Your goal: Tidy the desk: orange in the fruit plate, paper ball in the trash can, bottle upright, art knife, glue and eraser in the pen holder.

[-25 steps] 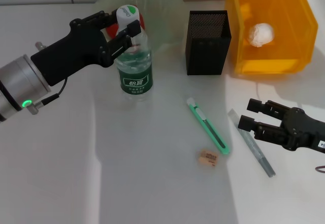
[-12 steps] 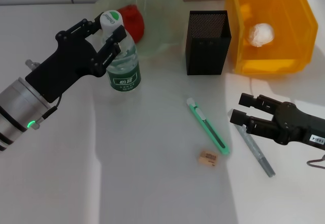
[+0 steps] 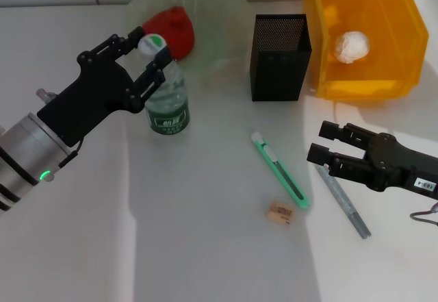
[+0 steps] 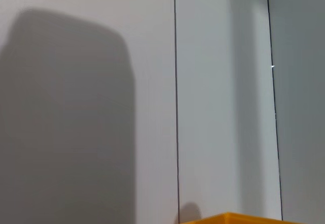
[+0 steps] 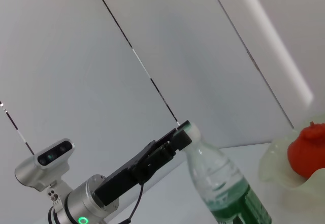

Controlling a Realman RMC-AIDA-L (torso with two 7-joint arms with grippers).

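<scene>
Now left gripper (image 3: 152, 55) is letting go of the neck of the upright bottle (image 3: 166, 102) just beside the plate (image 3: 226, 14) holding the orange (image 3: 171, 27), while right gripper (image 3: 327, 146) hovers, fingers spread, over the glue (image 3: 345, 205) near the knife (image 3: 280, 172) and eraser (image 3: 280, 212).

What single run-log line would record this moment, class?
left gripper: letting go of bottle neck, upright beside fruit plate | right gripper: open above glue | art knife, eraser: on desk
</scene>
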